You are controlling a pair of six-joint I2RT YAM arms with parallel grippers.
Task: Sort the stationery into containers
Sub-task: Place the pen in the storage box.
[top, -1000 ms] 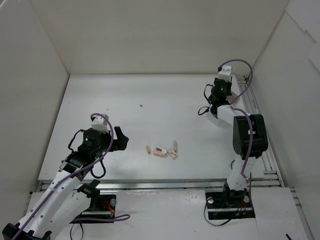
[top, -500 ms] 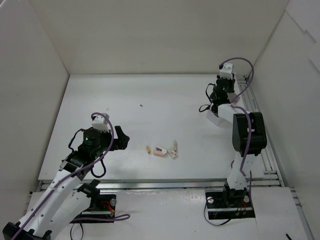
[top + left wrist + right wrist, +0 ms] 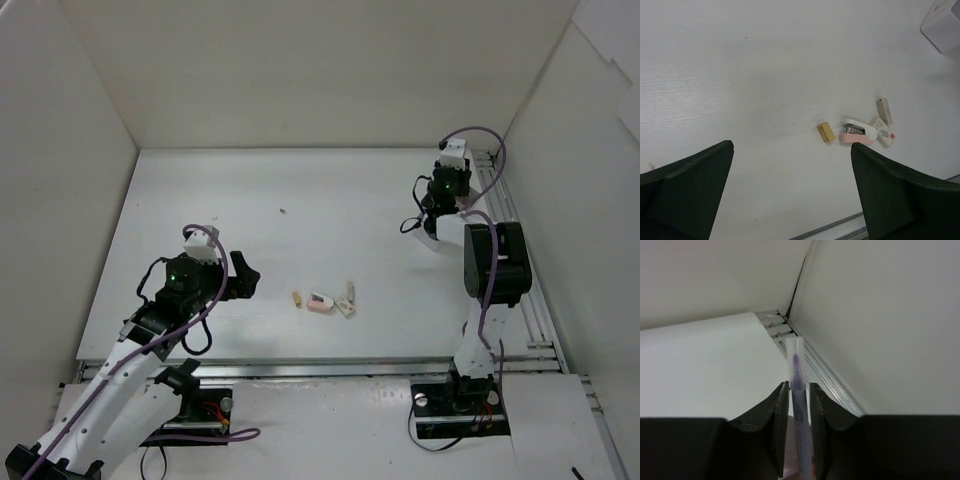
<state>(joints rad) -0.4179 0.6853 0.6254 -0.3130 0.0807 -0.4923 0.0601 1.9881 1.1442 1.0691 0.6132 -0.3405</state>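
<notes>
Right gripper (image 3: pixel 796 390) is clenched on the purple pen (image 3: pixel 797 365) - the two dark fingers pinch the barrel from either side, and the pen runs lengthwise between them, its pale end sticking out past the tips. It is up in the far right corner of the table (image 3: pixel 250 190), by the metal rails. The top view puts that gripper close to something white, but I cannot tell whether the pen is actually over it.

The pen looks light, stiff and smooth-sided, so in a narrow pinch like this it could swivel or slide. A hold around mid-barrel is the safer one.

Left gripper (image 3: pixel 791 146) hangs wide open with nothing in it, over the near part of the table. Ahead of it sit the small pieces: the tan block (image 3: pixel 825 132) alone, the white-pink stapler (image 3: pixel 859 131) just beside it, and the cream block (image 3: pixel 884 110) a little further on. All look light and low-lying. If they are rubbery they should grip well - take each across its short sides, and mind the neighbours, they are crowded.

A white container (image 3: pixel 944 27) shows at the far right of the left wrist view, well apart from the small pieces.
</notes>
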